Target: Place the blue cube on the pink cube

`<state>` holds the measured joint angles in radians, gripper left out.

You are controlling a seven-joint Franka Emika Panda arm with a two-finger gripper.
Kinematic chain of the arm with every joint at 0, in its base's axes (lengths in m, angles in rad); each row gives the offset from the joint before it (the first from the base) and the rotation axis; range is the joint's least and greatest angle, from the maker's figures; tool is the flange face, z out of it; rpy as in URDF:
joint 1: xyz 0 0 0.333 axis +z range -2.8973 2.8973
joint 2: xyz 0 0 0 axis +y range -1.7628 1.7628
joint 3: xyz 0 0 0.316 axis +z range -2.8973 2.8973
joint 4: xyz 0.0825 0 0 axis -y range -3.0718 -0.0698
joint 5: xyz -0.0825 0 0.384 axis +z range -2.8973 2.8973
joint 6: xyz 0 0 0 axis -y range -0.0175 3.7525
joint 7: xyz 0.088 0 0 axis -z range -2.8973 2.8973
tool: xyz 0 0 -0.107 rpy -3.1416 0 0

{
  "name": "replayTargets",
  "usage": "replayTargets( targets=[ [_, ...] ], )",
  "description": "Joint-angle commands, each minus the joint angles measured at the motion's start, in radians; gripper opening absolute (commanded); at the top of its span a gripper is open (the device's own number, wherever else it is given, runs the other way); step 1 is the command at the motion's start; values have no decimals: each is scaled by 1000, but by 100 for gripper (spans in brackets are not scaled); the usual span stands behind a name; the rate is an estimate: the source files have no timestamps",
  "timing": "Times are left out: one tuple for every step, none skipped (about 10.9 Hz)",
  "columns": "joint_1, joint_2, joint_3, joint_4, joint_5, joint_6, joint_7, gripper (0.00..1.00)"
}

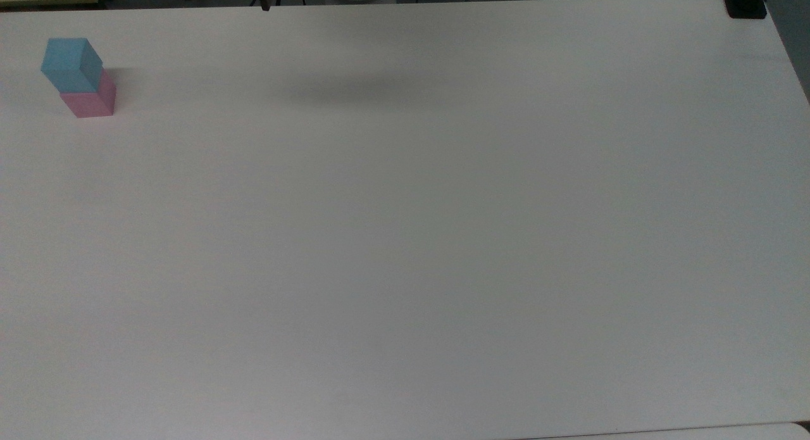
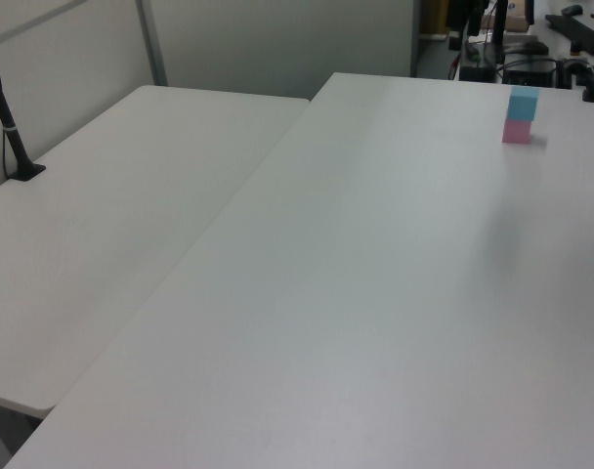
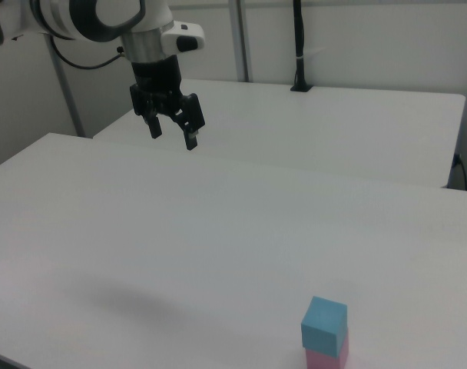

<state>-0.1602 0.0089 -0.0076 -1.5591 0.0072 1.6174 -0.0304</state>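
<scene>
End effector [image 3: 172,129] empty, fingers apart, well clear; your blue cube [image 3: 324,324] sits atop pink cube [image 3: 324,360], apparently slightly twisted.

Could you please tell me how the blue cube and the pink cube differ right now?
The blue cube is light blue and sits on top; the pink cube is pale pink and rests on the white table beneath it. In the top view the blue cube is turned slightly relative to the pink one. Both are plain, matte and similar in size.
</scene>
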Motion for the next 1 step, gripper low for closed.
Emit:
replayTargets(
  targets=[
    [22,-18,-15,-18,-18,1,-6,100]
  ],
)
